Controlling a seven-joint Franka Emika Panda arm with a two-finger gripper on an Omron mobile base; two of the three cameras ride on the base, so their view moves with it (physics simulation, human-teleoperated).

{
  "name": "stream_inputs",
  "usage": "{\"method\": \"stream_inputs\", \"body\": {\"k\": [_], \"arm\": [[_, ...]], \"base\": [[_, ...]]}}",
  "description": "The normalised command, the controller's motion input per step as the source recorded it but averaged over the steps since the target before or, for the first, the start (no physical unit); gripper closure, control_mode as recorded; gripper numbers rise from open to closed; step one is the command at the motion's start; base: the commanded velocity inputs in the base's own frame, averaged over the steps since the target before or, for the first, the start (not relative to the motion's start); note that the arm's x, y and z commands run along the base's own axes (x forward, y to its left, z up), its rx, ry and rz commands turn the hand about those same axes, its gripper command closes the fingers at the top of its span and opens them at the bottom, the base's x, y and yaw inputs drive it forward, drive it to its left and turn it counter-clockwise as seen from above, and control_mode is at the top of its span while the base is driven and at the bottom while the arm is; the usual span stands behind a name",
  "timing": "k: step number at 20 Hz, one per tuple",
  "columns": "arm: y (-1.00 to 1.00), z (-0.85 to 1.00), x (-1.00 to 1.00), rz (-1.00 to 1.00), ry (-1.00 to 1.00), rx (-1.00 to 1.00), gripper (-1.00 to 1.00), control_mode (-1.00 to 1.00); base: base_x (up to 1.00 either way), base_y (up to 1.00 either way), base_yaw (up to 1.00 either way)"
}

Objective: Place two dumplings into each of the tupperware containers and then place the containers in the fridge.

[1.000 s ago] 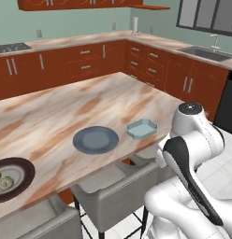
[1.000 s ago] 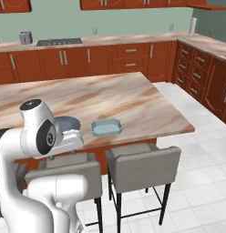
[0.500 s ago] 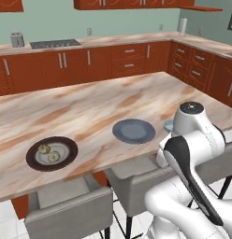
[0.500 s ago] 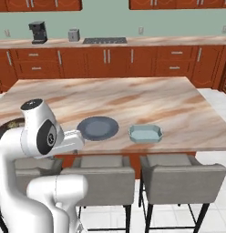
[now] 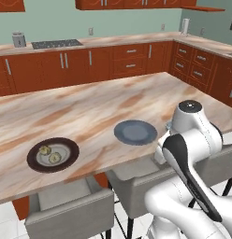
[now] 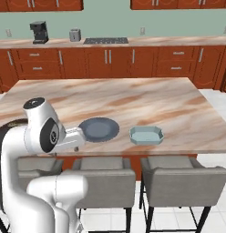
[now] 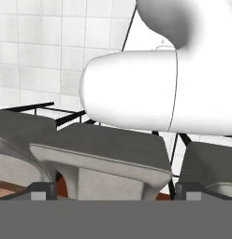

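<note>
Dumplings (2, pale tan), dark-rimmed plate

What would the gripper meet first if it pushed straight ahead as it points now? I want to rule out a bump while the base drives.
Probably the grey stool seat right ahead of the open gripper; depth is unclear.

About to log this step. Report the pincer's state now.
Pincer: open, holding nothing, tips over the stools.
</note>
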Motion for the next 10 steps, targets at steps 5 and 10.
{"method": "stream_inputs", "body": {"k": [5, 10], "arm": [[0.27, 0.0, 0.91, 0.08, -0.09, 0.07, -1.0, -1.0], [0.95, 0.02, 0.5, 0.17, 0.0, 0.0, -1.0, -1.0]], "base": [[0.0, 0.0, 0.0], [0.0, 0.0, 0.0]]}}
